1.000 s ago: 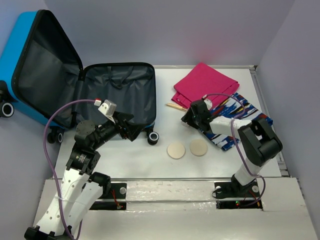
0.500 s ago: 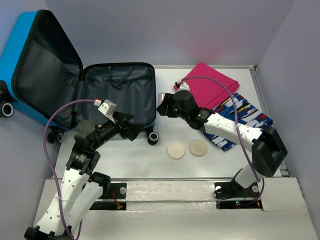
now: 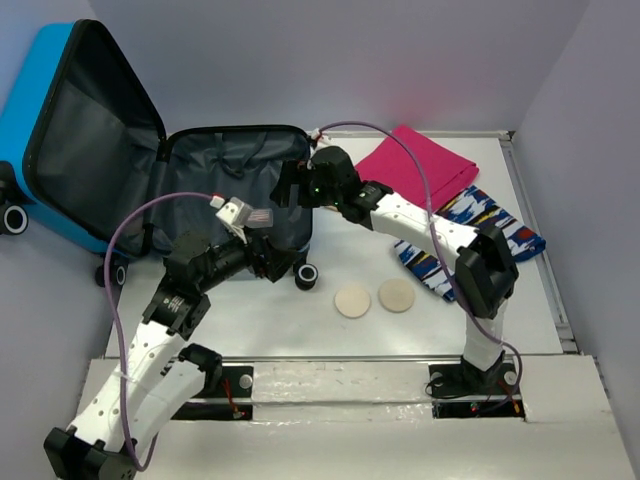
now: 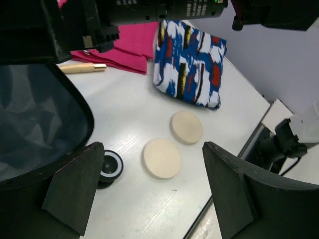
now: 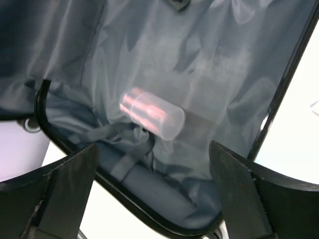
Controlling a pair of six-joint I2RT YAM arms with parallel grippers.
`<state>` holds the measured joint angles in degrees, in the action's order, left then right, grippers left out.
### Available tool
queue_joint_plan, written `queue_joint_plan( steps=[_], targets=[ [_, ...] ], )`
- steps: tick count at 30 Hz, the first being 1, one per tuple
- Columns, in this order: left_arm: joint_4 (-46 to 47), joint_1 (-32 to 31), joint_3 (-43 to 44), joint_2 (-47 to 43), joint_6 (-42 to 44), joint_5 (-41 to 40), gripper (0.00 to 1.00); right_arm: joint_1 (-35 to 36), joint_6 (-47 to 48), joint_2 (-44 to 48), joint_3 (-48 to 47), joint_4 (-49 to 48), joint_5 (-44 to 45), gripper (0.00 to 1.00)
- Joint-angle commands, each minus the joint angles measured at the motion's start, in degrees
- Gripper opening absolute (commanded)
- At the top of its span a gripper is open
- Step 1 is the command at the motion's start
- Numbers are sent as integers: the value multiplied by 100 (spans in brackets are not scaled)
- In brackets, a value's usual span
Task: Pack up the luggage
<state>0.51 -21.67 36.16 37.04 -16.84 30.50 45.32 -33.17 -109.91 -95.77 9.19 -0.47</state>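
Observation:
The luggage (image 3: 60,130), a bright blue suitcase, lies open at the left, its lid raised and its dark grey lined base (image 3: 235,180) flat on the table. My right gripper (image 3: 292,185) hangs open and empty over the base's right part. Below it in the right wrist view (image 5: 157,194), a small translucent bottle (image 5: 152,114) with pink inside shows blurred on the lining (image 5: 224,59). The bottle also shows in the top view (image 3: 259,217). My left gripper (image 3: 275,258) is open and empty by the suitcase's near edge, over bare table in the left wrist view (image 4: 154,194).
Two round beige discs (image 3: 352,300) (image 3: 397,295) lie on the table by a suitcase wheel (image 3: 306,277). A folded pink cloth (image 3: 420,165) and a blue-white-red patterned pouch (image 3: 480,235) lie at the back right. A wooden stick (image 4: 82,67) lies beside the cloth.
My right arm has swung left from the pouch to above the suitcase base. The translucent bottle now shows inside the suitcase. My left gripper has shifted a little to the right.

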Motion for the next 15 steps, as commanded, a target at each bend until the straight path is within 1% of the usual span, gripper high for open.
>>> queue_joint_plan(
  steps=[1,2,3,5,6,7,9,10,11,12,13,14,15],
  targets=[
    [2,-766,303,391,198,-341,90,-313,100,943,627,118,371,94],
    [-42,-1360,460,731,225,-561,88,-374,100,1180,899,66,485,89],
    [-251,-1662,558,900,234,-1076,87,-523,100,1696,1493,-22,730,82],
    [-463,-2172,794,1408,208,-1685,83,-682,74,2243,2085,-75,899,79],
    [-560,-2418,839,1551,173,-2140,83,-839,91,2785,2384,-93,1021,67],
    [-674,-2447,866,1674,103,-2232,79,-928,83,3060,2970,-84,1110,62],
    [-780,-2473,892,1965,32,-2521,75,-1095,65,3614,3588,-84,1224,60],
    [-850,-2534,901,2078,14,-2610,71,-1243,47,4139,4174,-75,1277,54],
    [-860,-2605,919,2140,-47,-2732,68,-1297,12,4388,4450,-58,1286,51],
    [-869,-2710,936,2193,-100,-2873,66,-1298,-5,4625,4687,21,1312,51],
    [-851,-2998,963,2272,-161,-3283,66,-1350,-58,4854,4925,74,1408,51],
    [-851,-3157,1050,2534,-275,-3627,66,-1350,-128,5265,5319,205,1505,52],
    [-816,-3324,1103,2693,-337,-3813,66,-1350,-242,5452,5497,267,1515,53]
  ],
)
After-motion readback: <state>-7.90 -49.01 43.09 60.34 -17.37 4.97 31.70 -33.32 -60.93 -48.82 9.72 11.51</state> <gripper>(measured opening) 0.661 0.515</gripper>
